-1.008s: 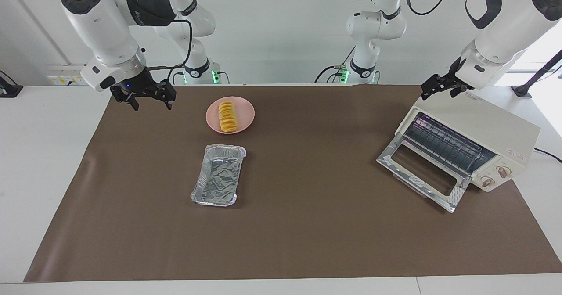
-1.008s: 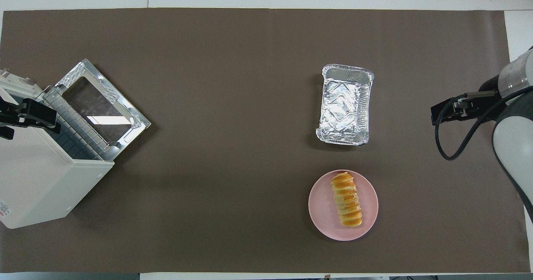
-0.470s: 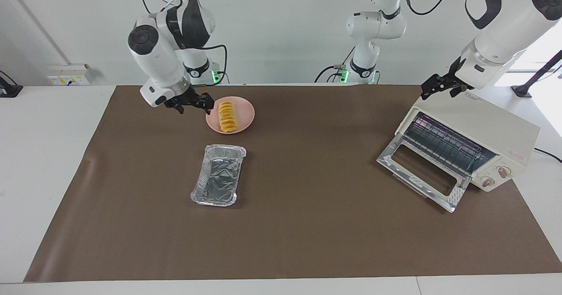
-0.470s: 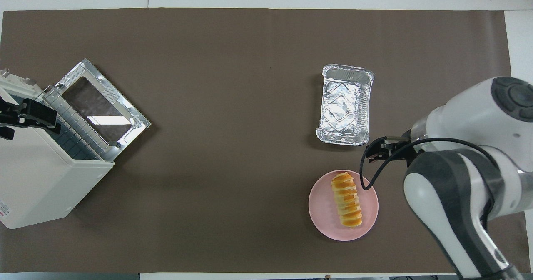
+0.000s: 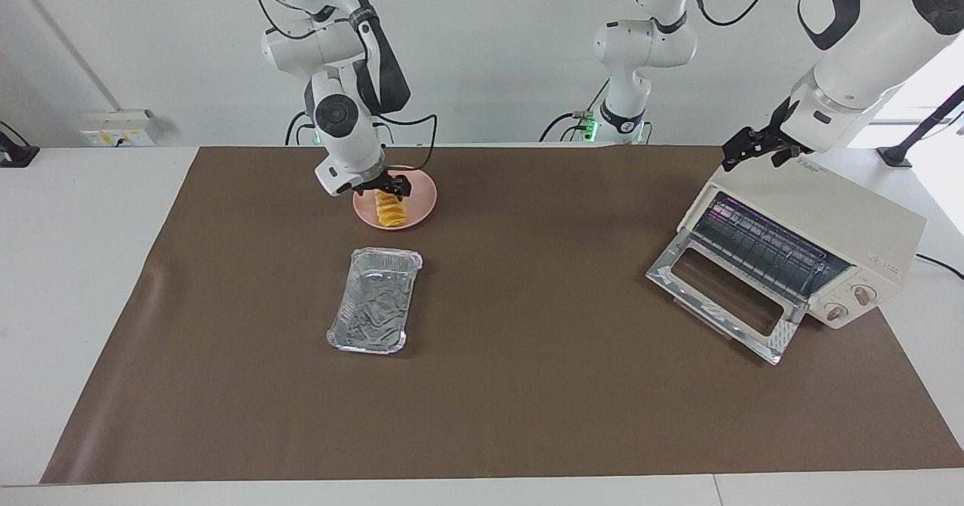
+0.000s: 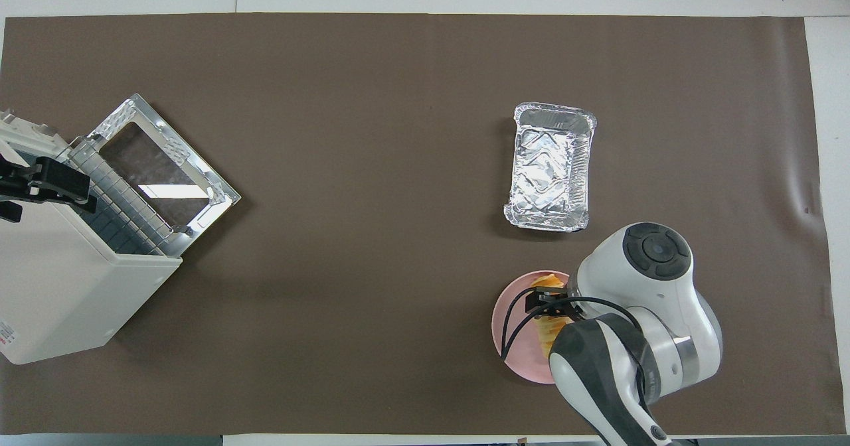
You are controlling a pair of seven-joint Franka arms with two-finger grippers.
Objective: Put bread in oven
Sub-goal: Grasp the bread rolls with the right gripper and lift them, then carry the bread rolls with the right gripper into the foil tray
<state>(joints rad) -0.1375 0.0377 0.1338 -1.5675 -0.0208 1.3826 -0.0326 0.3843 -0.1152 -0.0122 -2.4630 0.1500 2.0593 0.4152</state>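
My right claw point(image 5: 392, 187) has swung in from the right arm's end of the table and now sits low over the bread point(image 5: 389, 211), at the middle of the loaf; a second ago it hung well to the side of the plate point(image 5: 423, 203), half a second ago just beside the plate's rim. Its fingers are spread; cannot tell whether they touch the loaf yet. Bread lies on the pink plate as before, unmoved. I judge the approach done and the grasp next. Foil tray point(image 5: 375, 309) sits farther from the robots than the plate, untouched. Oven point(image 5: 809, 242) stands well apart from the plate, toward the left arm's end, door dropped open, rack showing. My left claw point(image 5: 745, 153) waits over the oven's top, unchanged; its fingers spread too.
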